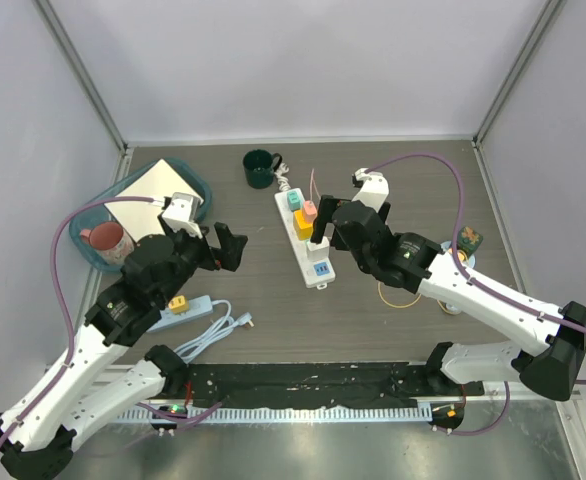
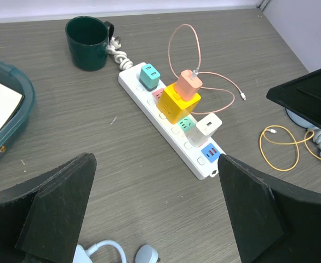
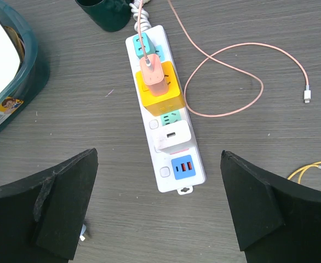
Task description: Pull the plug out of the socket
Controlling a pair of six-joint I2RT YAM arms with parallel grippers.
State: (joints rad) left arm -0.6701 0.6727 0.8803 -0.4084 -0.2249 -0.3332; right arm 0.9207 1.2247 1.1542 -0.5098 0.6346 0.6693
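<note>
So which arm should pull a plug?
Right. The right arm's fingers hang open directly above the power strip, plugs centred between them; the left arm's fingers sit off to its side.

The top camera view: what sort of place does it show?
Probably a robot test cell: plain pale partition walls, a grey wood-grain tabletop, and a white plastic power strip laid out for practice.

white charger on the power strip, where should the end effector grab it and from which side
Grip the white charger by its blocky body, coming straight down from above and closing across the width of the power strip. It stands proud of the strip, those two sides look free, and the yellow cube sits close along the strip's length.
</note>
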